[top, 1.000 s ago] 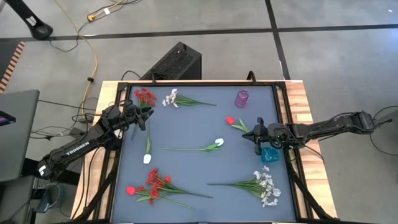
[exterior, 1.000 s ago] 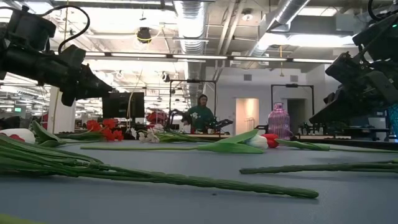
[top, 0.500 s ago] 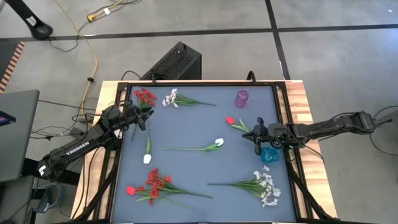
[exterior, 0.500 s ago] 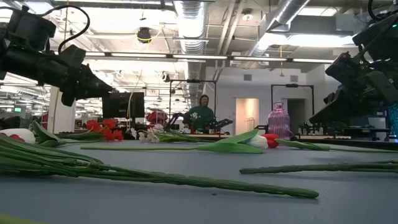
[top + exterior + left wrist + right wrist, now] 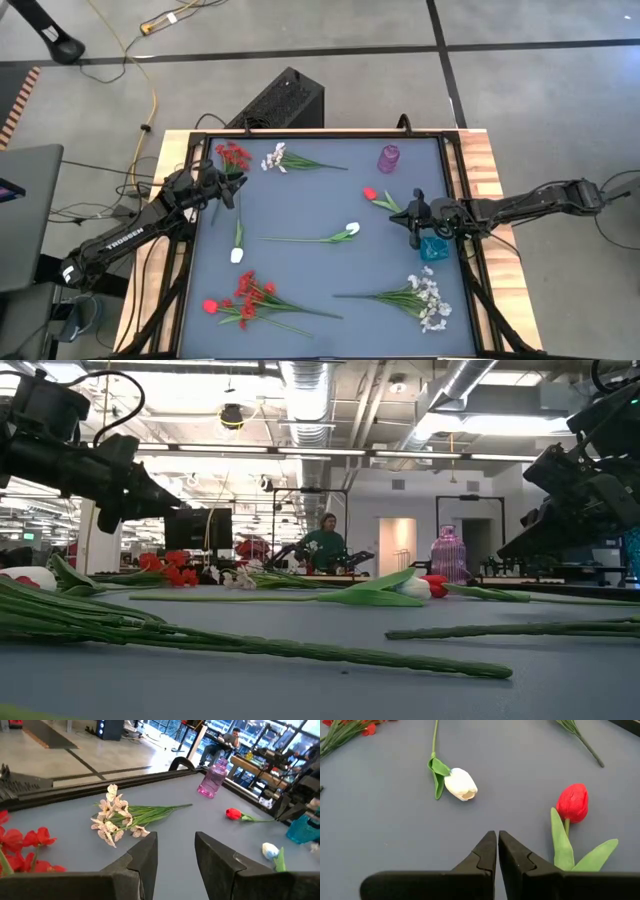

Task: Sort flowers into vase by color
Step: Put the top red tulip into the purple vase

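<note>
Nothing has moved on my screens over the last second: both arms hang where they were and every flower lies as before, so I judge the sorting has not begun and no stem is in a vase.

At nine o'clock on the dark blue tabletop (image 5: 300, 210), my left claw (image 5: 229, 189) hovers with its fingers parted by a moderate gap, holding nothing. Its wrist view looks past them at the white small-blossom spray on green stems (image 5: 117, 820), which lies at eleven o'clock beside the red blossom spray (image 5: 234, 155). Below the claw lies a white tulip on a thin green stem (image 5: 237, 253), and at seven o'clock a red blossom bunch with a red tulip (image 5: 245, 298).

Near the centre rests a second white tulip (image 5: 351, 229). The small purple ribbed vase (image 5: 388, 158) stands at one o'clock, empty as far as I can tell.

At three o'clock, my right claw (image 5: 415, 228) is clenched, fingers pressed together on nothing, hovering just beside the single red tulip (image 5: 572, 802) and next to the blue translucent vase (image 5: 432, 248). A larger white spray (image 5: 420, 297) lies at five o'clock.
</note>
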Motion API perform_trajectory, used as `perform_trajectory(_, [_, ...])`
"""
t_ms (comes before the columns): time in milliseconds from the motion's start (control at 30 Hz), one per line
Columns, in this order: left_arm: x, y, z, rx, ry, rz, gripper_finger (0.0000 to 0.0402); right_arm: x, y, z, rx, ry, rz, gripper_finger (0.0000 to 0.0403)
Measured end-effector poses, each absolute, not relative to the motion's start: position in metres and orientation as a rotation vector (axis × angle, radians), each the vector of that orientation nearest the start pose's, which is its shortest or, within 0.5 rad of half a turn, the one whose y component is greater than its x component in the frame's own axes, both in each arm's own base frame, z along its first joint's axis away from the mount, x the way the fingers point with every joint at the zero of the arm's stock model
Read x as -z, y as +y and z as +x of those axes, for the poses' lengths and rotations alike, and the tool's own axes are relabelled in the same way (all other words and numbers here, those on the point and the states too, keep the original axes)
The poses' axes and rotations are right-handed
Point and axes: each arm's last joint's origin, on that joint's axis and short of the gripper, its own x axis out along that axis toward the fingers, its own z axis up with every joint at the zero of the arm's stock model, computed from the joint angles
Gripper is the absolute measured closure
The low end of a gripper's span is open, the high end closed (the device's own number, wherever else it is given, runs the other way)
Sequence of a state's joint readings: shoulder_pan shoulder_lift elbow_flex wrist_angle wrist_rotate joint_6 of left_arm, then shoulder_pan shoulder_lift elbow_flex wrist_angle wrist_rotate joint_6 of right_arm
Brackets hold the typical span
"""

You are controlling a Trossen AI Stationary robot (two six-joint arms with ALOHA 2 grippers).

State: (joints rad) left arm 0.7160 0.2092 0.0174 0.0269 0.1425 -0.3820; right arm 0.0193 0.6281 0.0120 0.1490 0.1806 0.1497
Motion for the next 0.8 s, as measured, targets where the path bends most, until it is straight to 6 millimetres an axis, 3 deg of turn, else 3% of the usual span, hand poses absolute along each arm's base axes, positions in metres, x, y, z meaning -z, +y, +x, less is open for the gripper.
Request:
perform_trajectory(200, [-0.155,0.068,0.085,-0.598,0.008,-0.547,0.0282,-0.123,-0.003,0.127,0.193,0.452,0.1,0.0355])
perform_trajectory(467, [-0.156,0.066,0.086,-0.508,0.031,-0.48,0.0282,-0.131,-0.007,0.13,0.279,0.351,0.096,0.0355])
perform_trajectory(633, [-0.158,0.065,0.087,-0.456,0.023,-0.459,0.0282,-0.153,-0.015,0.136,0.366,0.142,0.087,0.0355])
perform_trajectory(800, [-0.16,0.064,0.088,-0.403,0.022,-0.437,0.0282,-0.191,-0.024,0.145,0.407,0.045,0.085,0.0355])
